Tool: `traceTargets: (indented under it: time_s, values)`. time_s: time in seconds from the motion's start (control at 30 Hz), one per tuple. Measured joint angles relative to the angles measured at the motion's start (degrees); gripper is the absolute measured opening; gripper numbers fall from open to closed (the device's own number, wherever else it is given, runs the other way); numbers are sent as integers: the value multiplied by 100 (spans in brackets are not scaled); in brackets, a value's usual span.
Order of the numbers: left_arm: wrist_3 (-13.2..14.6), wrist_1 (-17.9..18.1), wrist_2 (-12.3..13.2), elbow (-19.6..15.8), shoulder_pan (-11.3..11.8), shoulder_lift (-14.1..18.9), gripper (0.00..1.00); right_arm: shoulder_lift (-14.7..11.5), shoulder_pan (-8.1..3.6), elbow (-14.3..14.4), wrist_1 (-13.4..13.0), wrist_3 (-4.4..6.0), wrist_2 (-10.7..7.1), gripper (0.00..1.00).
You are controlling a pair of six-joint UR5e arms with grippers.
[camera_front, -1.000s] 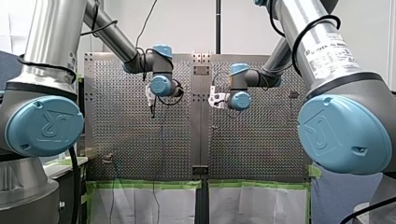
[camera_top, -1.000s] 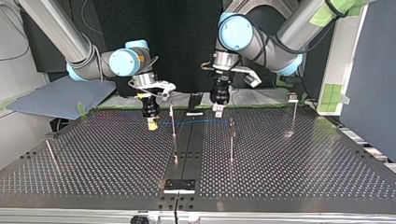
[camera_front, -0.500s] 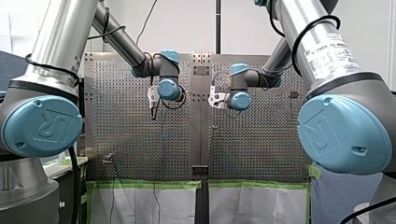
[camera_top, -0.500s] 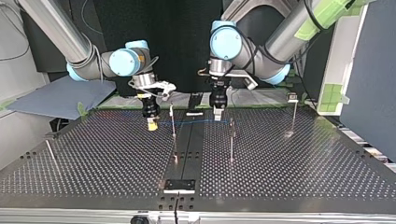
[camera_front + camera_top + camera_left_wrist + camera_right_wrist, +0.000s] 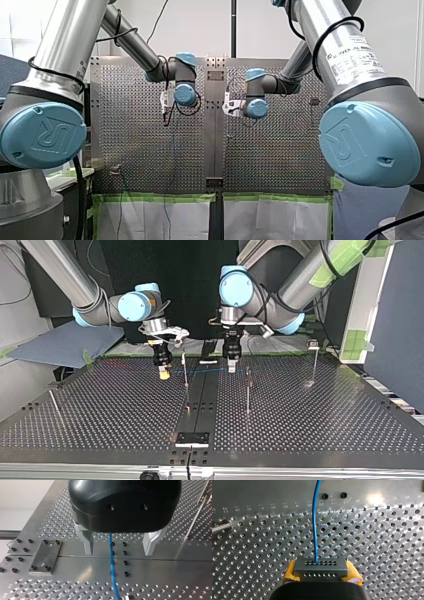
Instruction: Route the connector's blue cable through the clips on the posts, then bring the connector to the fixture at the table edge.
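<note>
In the right wrist view my right gripper [image 5: 321, 576] is shut on the grey connector [image 5: 320, 566], its yellow pads [image 5: 290, 572] on both sides. The blue cable [image 5: 314, 525] leaves the connector and runs ahead over the perforated table. In the top view the cable [image 5: 210, 371] stretches from my right gripper [image 5: 163, 372] past a thin post [image 5: 185, 371] to a second post [image 5: 248, 385]. My left gripper [image 5: 232, 366] hangs over the cable between these posts. The left wrist view shows my left gripper [image 5: 120, 547] open, with the cable [image 5: 111, 562] running between its metal fingers [image 5: 88, 543] without touching them.
A third post [image 5: 315, 365] stands at the top view's right and a leaning rod [image 5: 54, 404] at its left. A black plate [image 5: 192, 438] sits on the centre strip near that view's front edge. A bolted plate [image 5: 46, 557] lies beside my left gripper.
My left arm has moved toward the top view's left, bringing its open gripper over the cable near the centre strip. My right arm and the connector have stayed put.
</note>
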Motion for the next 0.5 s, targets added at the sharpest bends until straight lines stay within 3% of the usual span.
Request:
traceTargets:
  time_s: [0.17, 0.5]
  values:
    - [0, -40, -8, 97, 8, -19, 98, 0, 11, 1, -8, 0, 0, 0]
    - [-49, -143, -53, 381, -16, -381, 98, 0, 13, 0, 1, 0, -1, 0]
